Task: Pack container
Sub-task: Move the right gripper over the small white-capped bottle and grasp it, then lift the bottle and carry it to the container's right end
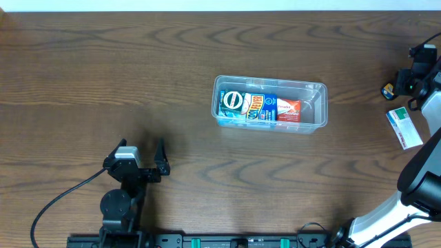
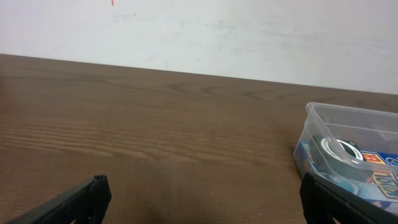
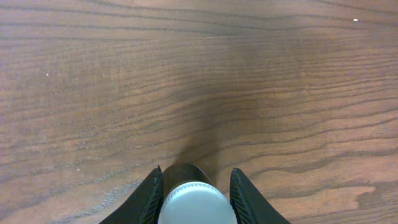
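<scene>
Left fingers (image 2: 87,196): spread wide, empty, left of and nearer the robot than the container (image 1: 313,103).
Right fingers (image 3: 149,196): closed on a pale round cap (image 3: 198,202), well right of the container.
Container: clear rimmed tub with rounded corners, on the tabletop (image 1: 103,69). Its long axis runs left to right. It holds a blue pack (image 1: 256,107) and a red-white pack (image 1: 289,109); lettering unreadable.

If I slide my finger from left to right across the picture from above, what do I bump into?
left gripper → container, holding teal box, blue box, red-and-white box → small white-and-green box. The right gripper, shut on a round grey thing, is just beyond that box.
</scene>
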`<state>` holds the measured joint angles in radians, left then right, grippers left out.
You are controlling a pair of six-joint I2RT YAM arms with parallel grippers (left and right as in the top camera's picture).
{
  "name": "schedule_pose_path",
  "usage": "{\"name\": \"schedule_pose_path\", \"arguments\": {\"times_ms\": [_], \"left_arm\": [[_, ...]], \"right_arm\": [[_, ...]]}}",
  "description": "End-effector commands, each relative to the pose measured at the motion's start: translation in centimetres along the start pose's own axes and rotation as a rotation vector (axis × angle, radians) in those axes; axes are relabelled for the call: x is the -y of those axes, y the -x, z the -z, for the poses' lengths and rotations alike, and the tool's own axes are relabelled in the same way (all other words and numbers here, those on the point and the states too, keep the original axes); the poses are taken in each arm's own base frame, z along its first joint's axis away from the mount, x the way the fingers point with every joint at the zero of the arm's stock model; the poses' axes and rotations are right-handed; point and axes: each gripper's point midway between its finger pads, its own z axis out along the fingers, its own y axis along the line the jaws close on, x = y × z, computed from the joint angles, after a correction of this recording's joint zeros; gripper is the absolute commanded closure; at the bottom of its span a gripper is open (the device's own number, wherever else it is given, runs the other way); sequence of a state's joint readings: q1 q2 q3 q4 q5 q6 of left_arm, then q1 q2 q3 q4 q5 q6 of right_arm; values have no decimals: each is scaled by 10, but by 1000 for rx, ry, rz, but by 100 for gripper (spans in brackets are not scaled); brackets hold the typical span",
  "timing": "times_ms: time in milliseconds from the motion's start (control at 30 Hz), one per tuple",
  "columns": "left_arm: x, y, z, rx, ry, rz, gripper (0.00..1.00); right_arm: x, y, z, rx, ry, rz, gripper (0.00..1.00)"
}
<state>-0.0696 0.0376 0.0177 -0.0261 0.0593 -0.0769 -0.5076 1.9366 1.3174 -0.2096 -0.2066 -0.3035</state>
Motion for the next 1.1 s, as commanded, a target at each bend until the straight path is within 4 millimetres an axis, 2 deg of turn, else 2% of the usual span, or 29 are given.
{"name": "schedule_pose_path", "arguments": {"times_ms": [0,167,333,600,800,933,1067], "left_arm": [[-2,-16,-1,-53,9,-14,2],[-2,-16,-1,-53,10,-14,2],[-2,-16,-1,-53,9,-14,2],[-2,-16,-1,-53,9,-14,2],[-2,-16,-1,-53,9,-14,2],[-2,-16,-1,-53,9,-14,2],[-2,-16,-1,-53,10,-14,2]], "right_arm": [[4,-1,-1,0,2,-24,77],[3,5,5,15,-1,-21,79],[-2,20,22,46,-3,-12,81],[-23,58,78,134,7,-64,80],[-56,67,124,136,31,-115,82],[-93,73,157,144,91,-136,83],[-132,67,187,122,152,-184,85]]}}
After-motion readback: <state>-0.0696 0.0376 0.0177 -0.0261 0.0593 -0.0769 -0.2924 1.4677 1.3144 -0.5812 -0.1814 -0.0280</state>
